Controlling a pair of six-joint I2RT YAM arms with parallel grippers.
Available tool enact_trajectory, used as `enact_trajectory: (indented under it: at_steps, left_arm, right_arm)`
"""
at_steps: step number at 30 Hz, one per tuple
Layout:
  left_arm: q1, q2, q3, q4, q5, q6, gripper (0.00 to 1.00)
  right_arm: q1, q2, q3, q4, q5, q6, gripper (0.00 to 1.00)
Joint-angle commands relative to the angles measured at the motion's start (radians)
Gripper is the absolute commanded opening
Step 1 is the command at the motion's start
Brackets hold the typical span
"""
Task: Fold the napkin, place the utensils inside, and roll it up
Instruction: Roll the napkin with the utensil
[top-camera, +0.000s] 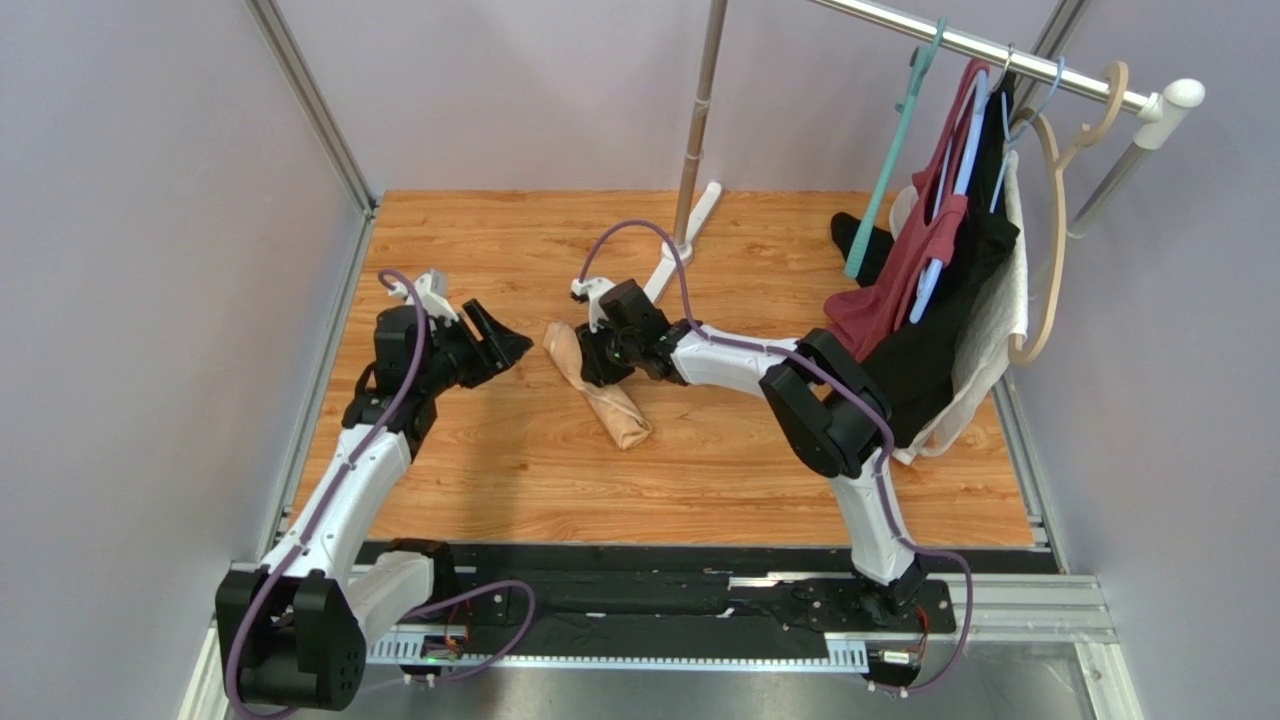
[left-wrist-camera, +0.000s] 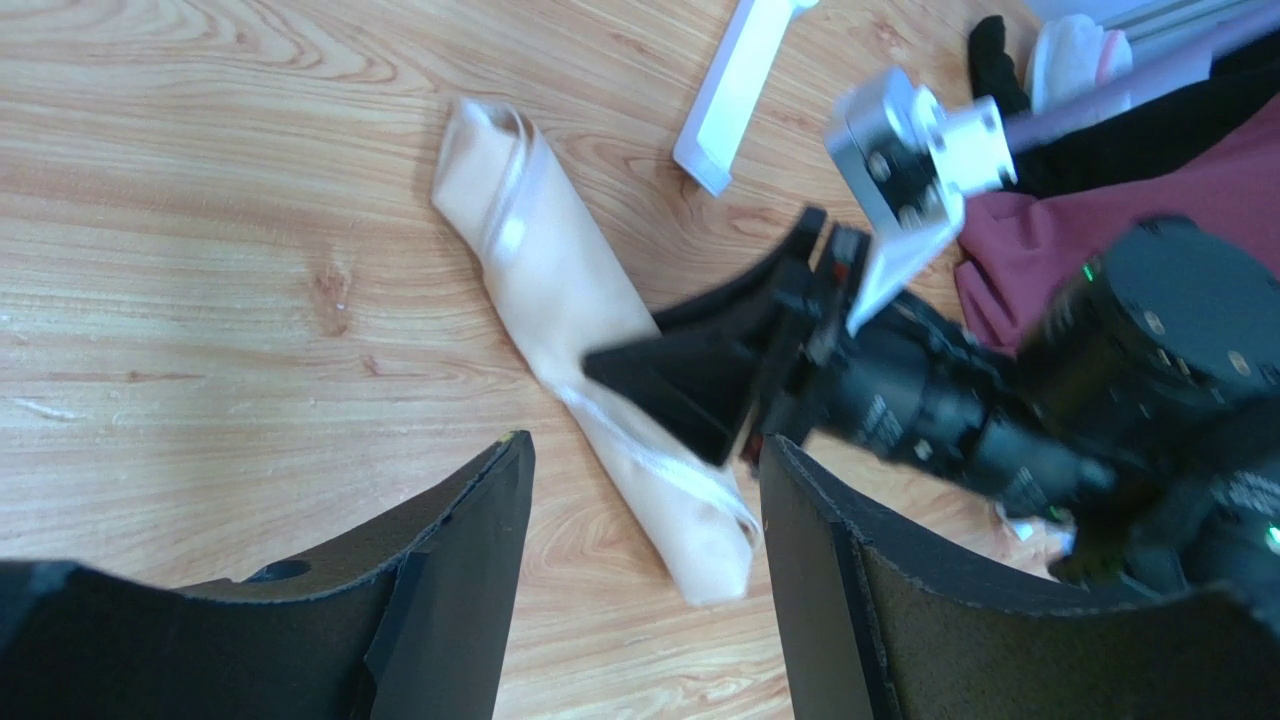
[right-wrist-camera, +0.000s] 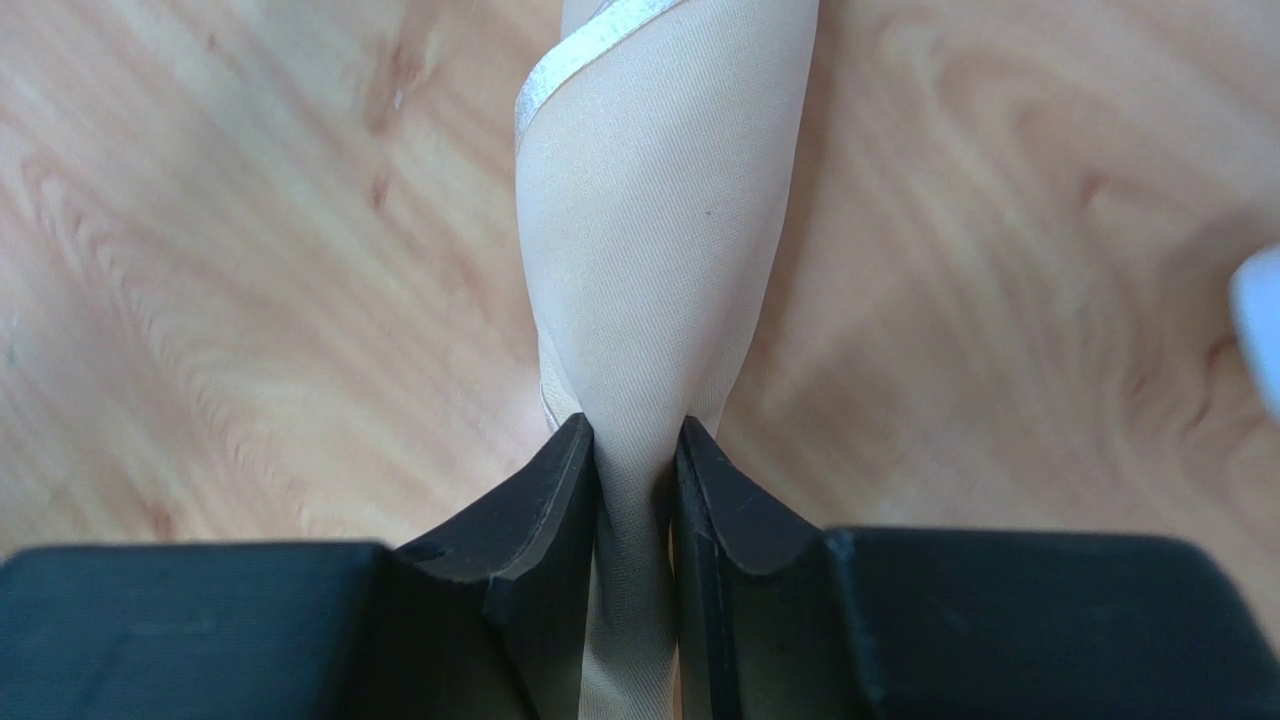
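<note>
The peach-tan napkin lies rolled into a long bundle on the wooden table, slanting from upper left to lower right. It also shows in the left wrist view and the right wrist view. My right gripper is shut on the middle of the roll, its jaws pinching the fabric. My left gripper is open and empty, held to the left of the roll, with the roll's lower end between its spread fingers in the left wrist view. The spoon is hidden.
A metal pole stands behind the roll with a long white foot. A clothes rail at the right holds hangers with dark red, black and white garments. Grey walls close in the table's left and right sides.
</note>
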Motion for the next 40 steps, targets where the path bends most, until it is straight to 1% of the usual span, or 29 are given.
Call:
enact_trajectory:
  at_steps: [1,3,5,6,7,9,10,12,13,14,16,17,19,20,21,23,24,26,27,28,30,31,35,40]
  left_arm:
    - [0.013,-0.05,0.069,-0.081,0.031,0.036,0.66]
    - [0.019,-0.062,0.091,-0.112,0.034,0.053,0.66]
    - [0.025,-0.081,0.115,-0.141,0.04,0.065,0.66]
    - [0.03,-0.085,0.123,-0.15,0.044,0.07,0.66]
    - [0.033,-0.094,0.131,-0.156,0.049,0.073,0.67]
    - [0.037,-0.101,0.152,-0.185,0.063,0.085,0.67]
    - [0.04,-0.105,0.16,-0.193,0.067,0.088,0.67]
    - [0.045,-0.113,0.17,-0.21,0.074,0.094,0.67]
    - [0.048,-0.122,0.174,-0.213,0.077,0.097,0.67]
    - [0.05,-0.125,0.184,-0.225,0.09,0.108,0.67]
    - [0.051,-0.139,0.201,-0.243,0.095,0.126,0.68]
    - [0.051,-0.147,0.215,-0.262,0.094,0.154,0.68]
    - [0.051,-0.179,0.229,-0.28,0.084,0.186,0.68]
    - [0.051,-0.193,0.239,-0.297,0.068,0.22,0.68]
    - [0.051,-0.209,0.244,-0.302,0.064,0.238,0.68]
    - [0.051,-0.262,0.252,-0.314,0.045,0.295,0.68]
    - [0.051,-0.278,0.25,-0.317,0.041,0.312,0.68]
    - [0.051,-0.329,0.244,-0.32,0.044,0.358,0.68]
    - [0.051,-0.346,0.24,-0.325,0.046,0.372,0.71]
    - [0.051,-0.378,0.232,-0.32,0.043,0.386,0.73]
    - [0.051,-0.41,0.209,-0.323,0.02,0.4,0.73]
    - [0.051,-0.442,0.2,-0.322,0.008,0.398,0.74]
    - [0.051,-0.506,0.158,-0.291,-0.014,0.386,0.74]
    - [0.051,-0.524,0.161,-0.305,-0.032,0.377,0.75]
  right_arm:
    - [-0.024,0.097,0.126,-0.053,0.054,-0.009,0.26]
    - [-0.027,0.121,0.174,-0.055,0.032,-0.017,0.27]
    - [-0.029,0.129,0.197,-0.062,0.006,-0.029,0.31]
    - [-0.029,0.126,0.217,-0.065,-0.008,-0.029,0.35]
    - [-0.03,0.112,0.225,-0.082,-0.024,-0.033,0.47]
    - [-0.027,0.082,0.232,-0.102,-0.055,-0.046,0.6]
    - [-0.021,0.038,0.225,-0.111,-0.06,-0.054,0.69]
    - [-0.016,-0.016,0.211,-0.122,-0.058,-0.071,0.8]
    - [-0.015,-0.054,0.18,-0.127,-0.051,-0.074,0.97]
    - [-0.009,-0.129,0.162,-0.127,-0.029,-0.074,1.0]
    - [0.003,-0.226,0.108,-0.115,-0.003,-0.075,1.0]
    - [0.007,-0.322,0.056,-0.113,0.027,-0.075,1.0]
    - [0.016,-0.409,0.007,-0.128,0.061,-0.065,1.0]
    - [0.016,-0.459,-0.06,-0.131,0.098,-0.059,1.0]
    - [0.017,-0.551,-0.097,-0.133,0.119,-0.039,1.0]
    - [0.017,-0.651,-0.189,-0.133,0.181,-0.022,1.0]
    - [0.017,-0.746,-0.279,-0.141,0.231,-0.011,1.0]
    - [0.019,-0.831,-0.359,-0.15,0.294,0.016,1.0]
    - [0.017,-0.883,-0.443,-0.159,0.316,0.029,1.0]
    - [0.017,-0.967,-0.479,-0.164,0.333,0.05,1.0]
    - [0.017,-1.053,-0.55,-0.177,0.383,0.067,1.0]
    - [0.017,-1.125,-0.605,-0.179,0.399,0.073,1.0]
    - [0.019,-1.236,-0.667,-0.202,0.475,0.072,1.0]
    - [0.019,-1.274,-0.668,-0.239,0.52,0.05,1.0]
